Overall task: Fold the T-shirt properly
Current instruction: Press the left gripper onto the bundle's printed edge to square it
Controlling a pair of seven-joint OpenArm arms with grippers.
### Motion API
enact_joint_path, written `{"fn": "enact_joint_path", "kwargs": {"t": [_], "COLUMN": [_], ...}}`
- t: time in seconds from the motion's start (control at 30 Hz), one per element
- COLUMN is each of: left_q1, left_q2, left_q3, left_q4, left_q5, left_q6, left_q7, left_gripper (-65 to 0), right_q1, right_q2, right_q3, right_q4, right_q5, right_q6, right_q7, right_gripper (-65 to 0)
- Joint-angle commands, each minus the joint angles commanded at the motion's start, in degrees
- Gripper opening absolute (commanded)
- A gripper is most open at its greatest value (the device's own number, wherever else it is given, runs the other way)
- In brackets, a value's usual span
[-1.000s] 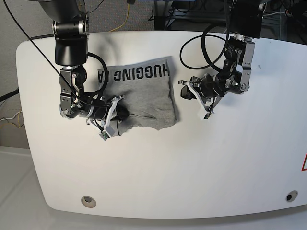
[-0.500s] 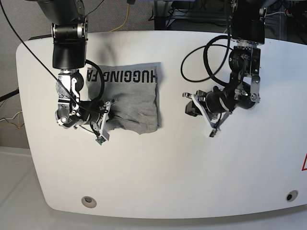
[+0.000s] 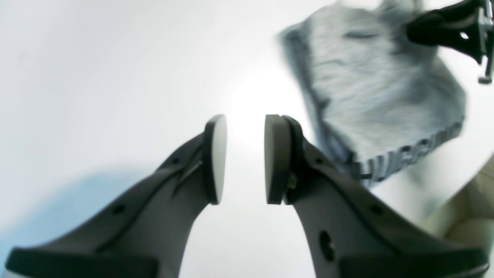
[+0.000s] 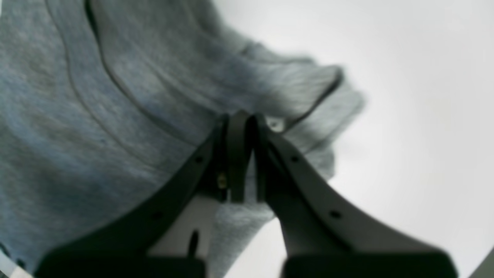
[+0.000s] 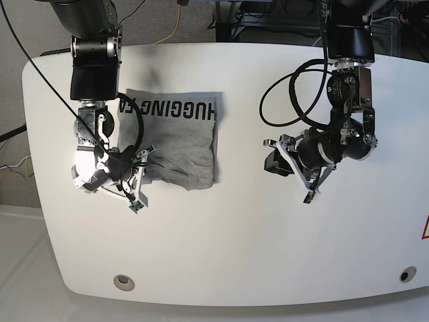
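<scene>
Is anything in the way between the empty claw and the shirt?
Nothing visible. Only bare white table lies between the open left gripper and the shirt. The right gripper is shut on the shirt's far edge.

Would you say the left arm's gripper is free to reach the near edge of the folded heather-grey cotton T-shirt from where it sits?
Probably yes. The left gripper is open and empty, with only bare white table between it and the T-shirt, whose far side the right gripper pinches.

Black arms, looped cables, grey fingers [image 3: 214,158]
</scene>
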Motion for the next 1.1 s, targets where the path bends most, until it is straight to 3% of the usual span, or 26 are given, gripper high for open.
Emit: {"fn": "enact_joint_path", "kwargs": {"t": [0.3, 0.53, 0.8, 1.1], "left_q1": [2.0, 3.4, 3.3, 2.5], "left_q2": [3.7, 6.5, 9.8, 11.3], "left_q3": [0.9, 4.8, 10.4, 13.4], "left_q4": [0.1, 0.1, 0.1, 0.0], "left_q5": [0.0, 0.0, 0.0, 0.1], "left_q6": [0.0, 0.3, 5.1, 6.1], "left_q7": [0.0, 0.0, 0.0, -0.2], "left_gripper": [-49.0, -49.0, -49.0, -49.0], "right_q1": [0.1, -2.2, -6.2, -10.9], "right_q2": [0.6, 4.3, 8.0, 10.4], "right_q3": [2.9, 3.0, 3.2, 3.5], "right_q4": [5.4, 5.7, 5.8, 10.8], "right_q5": [-0.1, 0.0, 0.0, 0.0], "right_q6": [-0.09, 0.00, 0.26, 0.18], "right_q7": [-4.3, -4.4, -4.0, -4.0], "right_gripper": [-61.1, -61.1, -61.1, -61.1]}}
